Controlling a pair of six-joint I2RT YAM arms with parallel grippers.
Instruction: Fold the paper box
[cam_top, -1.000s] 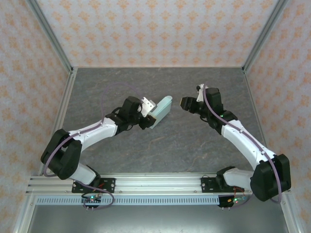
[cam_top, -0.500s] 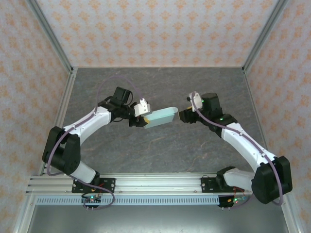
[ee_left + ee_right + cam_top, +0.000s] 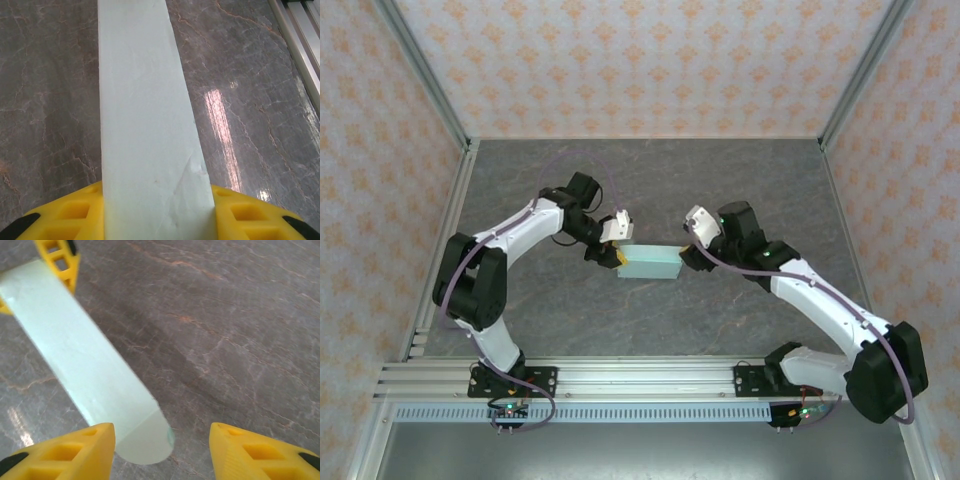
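Observation:
The paper box [image 3: 651, 264] is a pale mint-blue flat rectangle held level over the middle of the table. My left gripper [image 3: 617, 258] is shut on its left end; in the left wrist view the box [image 3: 142, 110] runs straight away from between the yellow fingers [image 3: 250, 215]. My right gripper [image 3: 686, 255] stands open at the box's right end. In the right wrist view the box [image 3: 75, 345] ends in a rounded tab [image 3: 146, 441] that lies between the open fingers, close to the left finger [image 3: 65, 452] and apart from the right one.
The floor is dark grey marble-patterned table [image 3: 720, 190], walled by patterned panels with a metal frame [image 3: 450, 200]. An aluminium rail [image 3: 640, 378] with the arm bases runs along the near edge.
My left arm has swung the box from a tilted pose to level. The right gripper has moved left and nearer, up to the box's right end.

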